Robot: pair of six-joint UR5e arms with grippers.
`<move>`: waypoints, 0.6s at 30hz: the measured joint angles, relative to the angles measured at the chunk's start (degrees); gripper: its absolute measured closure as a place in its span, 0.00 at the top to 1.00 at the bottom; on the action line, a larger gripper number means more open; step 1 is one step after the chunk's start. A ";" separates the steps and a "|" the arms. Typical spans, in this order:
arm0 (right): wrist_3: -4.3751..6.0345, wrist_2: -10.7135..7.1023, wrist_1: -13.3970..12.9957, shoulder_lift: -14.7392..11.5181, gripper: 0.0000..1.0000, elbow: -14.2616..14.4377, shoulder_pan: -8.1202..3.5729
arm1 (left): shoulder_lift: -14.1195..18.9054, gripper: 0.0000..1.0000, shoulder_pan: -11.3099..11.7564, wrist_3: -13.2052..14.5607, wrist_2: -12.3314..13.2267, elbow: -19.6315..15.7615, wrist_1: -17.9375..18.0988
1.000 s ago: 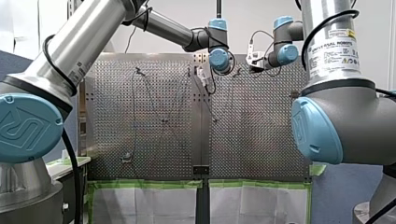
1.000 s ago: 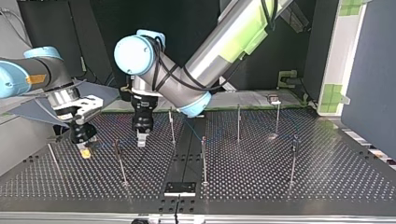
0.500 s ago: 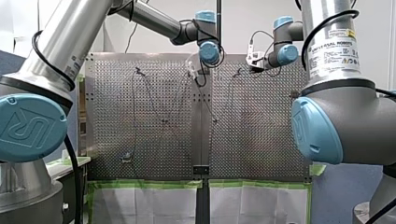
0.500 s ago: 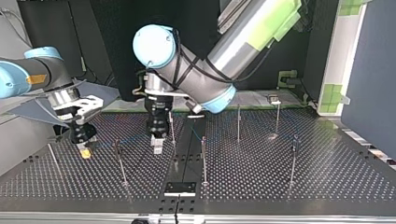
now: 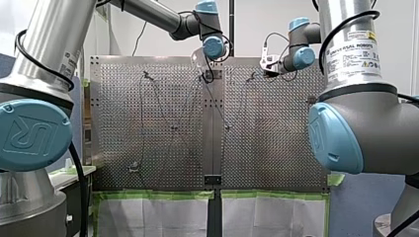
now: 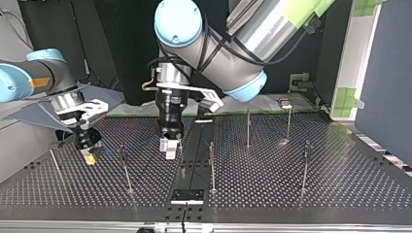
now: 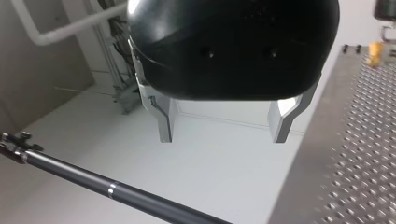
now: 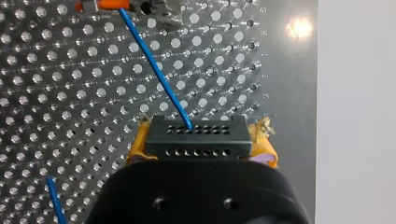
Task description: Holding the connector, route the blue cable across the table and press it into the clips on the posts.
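Seen from the right wrist, my right gripper (image 8: 196,140) is shut on the black connector (image 8: 196,133), with yellow pads at both its sides. The blue cable (image 8: 154,60) leaves the connector and runs ahead over the perforated plate. In the top view my right gripper (image 6: 88,156) hangs low at the left, and the blue cable (image 6: 141,143) runs thinly from it towards the middle. My left gripper (image 6: 170,148) hovers near the middle beside a post (image 6: 179,131). Its metal fingers (image 7: 163,122) stand apart, and the left gripper (image 7: 224,135) holds nothing.
Several thin clip posts rise from the table, among them one (image 6: 125,170) by the cable, one (image 6: 212,165) in the middle and one (image 6: 305,165) at the right. A black bracket (image 6: 187,195) sits at the near edge. A dark post (image 7: 116,191) crosses below my left gripper.
My left arm has swung towards the top view's right, from beside my right gripper to the middle, with its fingers apart throughout. My right arm and the connector have stayed still.
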 joint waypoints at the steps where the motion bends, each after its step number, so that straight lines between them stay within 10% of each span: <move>1: 0.00 0.02 -0.01 0.02 0.00 0.00 0.00 | 0.43 1.00 0.04 -0.29 0.13 -0.43 0.45; 18: -0.01 0.22 0.02 0.16 0.00 0.00 0.08 | 7.63 1.00 1.25 -3.24 -1.48 -8.91 8.91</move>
